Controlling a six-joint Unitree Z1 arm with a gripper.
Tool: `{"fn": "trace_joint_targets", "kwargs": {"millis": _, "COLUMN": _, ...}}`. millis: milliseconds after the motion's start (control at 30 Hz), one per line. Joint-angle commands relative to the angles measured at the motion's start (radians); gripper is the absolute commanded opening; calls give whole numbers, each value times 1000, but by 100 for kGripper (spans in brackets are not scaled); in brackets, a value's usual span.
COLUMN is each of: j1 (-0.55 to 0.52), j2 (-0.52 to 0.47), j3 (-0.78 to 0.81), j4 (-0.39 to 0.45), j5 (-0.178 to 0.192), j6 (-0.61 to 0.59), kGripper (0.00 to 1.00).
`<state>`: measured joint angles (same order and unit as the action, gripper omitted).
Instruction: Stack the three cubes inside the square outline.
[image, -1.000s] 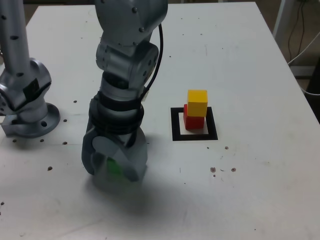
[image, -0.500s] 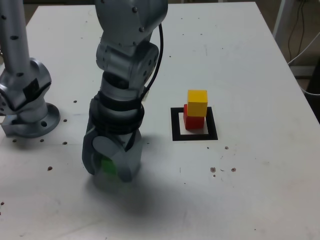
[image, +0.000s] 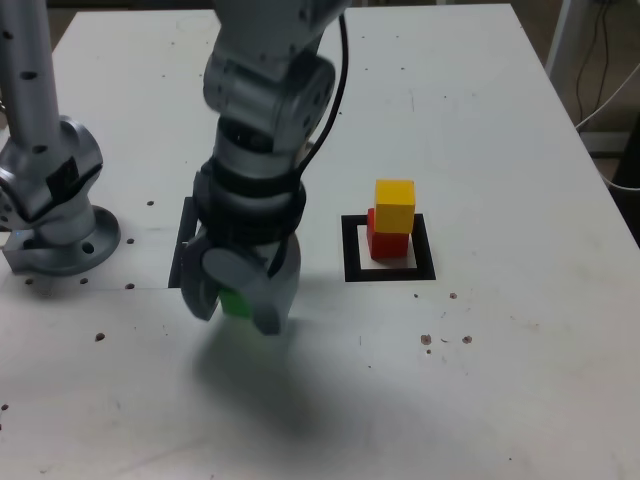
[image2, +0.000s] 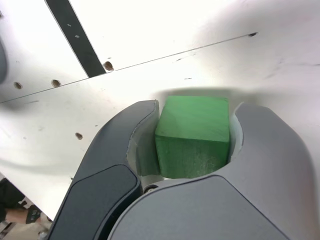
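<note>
Green cube (image2: 194, 135) clenched in pincer (image: 238, 298), well apart from square outline (image: 351, 250).

- Green cube (image: 236, 302): in the exterior view mostly hidden between the gripper (image: 240, 296) fingers, only a sliver showing; in the wrist view its left and right sides are covered by the fingers.
- Black strip (image: 183, 240): partly hidden behind the arm in the exterior view; cut off by the picture's edge in the wrist view.
- Red cube (image: 384, 238): top hidden under the yellow cube (image: 395, 205).
- Square outline (image: 352, 250): far side partly hidden behind the two cubes.
- Arm: upper part cut off at the exterior view's top edge.
- Table (image: 520, 330): near edge and corners out of frame.
- Cables (image: 600, 60): beyond the table's far corner on the exterior view's right, cropped.
</note>
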<state>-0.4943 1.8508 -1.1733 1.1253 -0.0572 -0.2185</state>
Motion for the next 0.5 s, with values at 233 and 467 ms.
{"fn": "trace_joint_targets", "kwargs": {"millis": 233, "j1": 61, "j2": 4, "j3": -207, "j4": 196, "j5": 42, "j6": 12, "kGripper": 38}}
{"fn": "trace_joint_targets", "kwargs": {"millis": 467, "j1": 119, "j2": 20, "j3": -351, "j4": 299, "j5": 49, "j6": 45, "kGripper": 38}}
